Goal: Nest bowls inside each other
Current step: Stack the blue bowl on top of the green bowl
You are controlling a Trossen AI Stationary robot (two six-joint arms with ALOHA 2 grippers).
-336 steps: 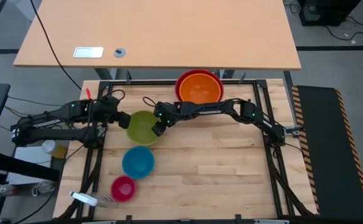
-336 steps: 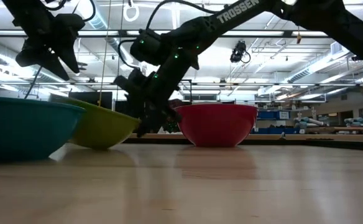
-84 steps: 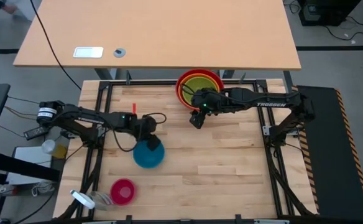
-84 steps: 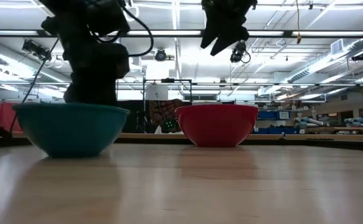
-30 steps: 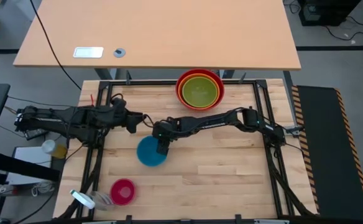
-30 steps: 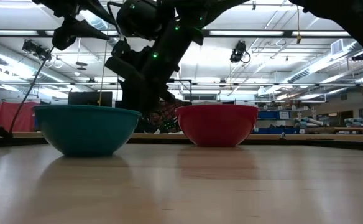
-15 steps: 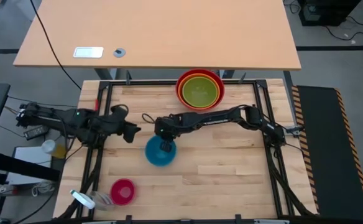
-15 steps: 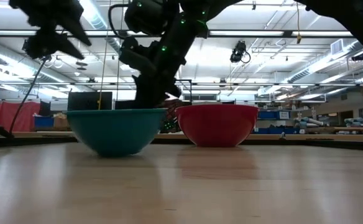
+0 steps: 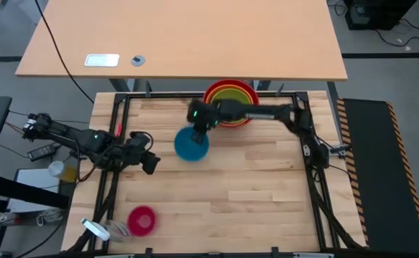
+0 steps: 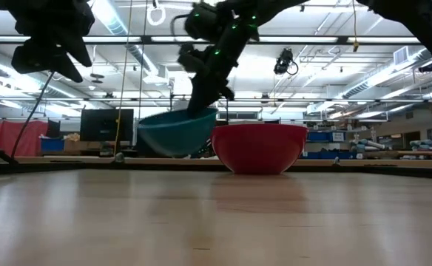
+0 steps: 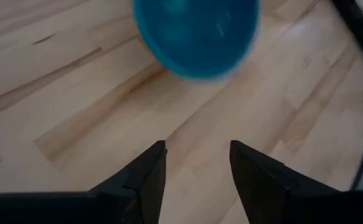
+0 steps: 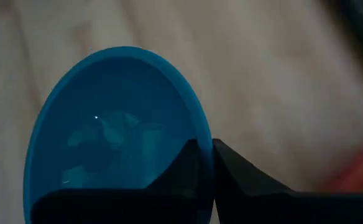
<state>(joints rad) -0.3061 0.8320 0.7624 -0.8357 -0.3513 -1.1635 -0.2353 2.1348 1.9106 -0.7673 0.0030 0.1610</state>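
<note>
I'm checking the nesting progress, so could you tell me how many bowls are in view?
5. The red bowl, orange bowl and yellow-green bowl sit nested at the table's far edge; the blue bowl hangs beside them in the right pincer; the pink bowl rests near the front-left corner.

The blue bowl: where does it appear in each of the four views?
High view: blue bowl left of the red bowl stack.
Low view: lifted, tilted, left of the red bowl.
Left wrist view: top centre.
Right wrist view: left half, rim in right gripper.
Shared landmark: red bowl.
</note>
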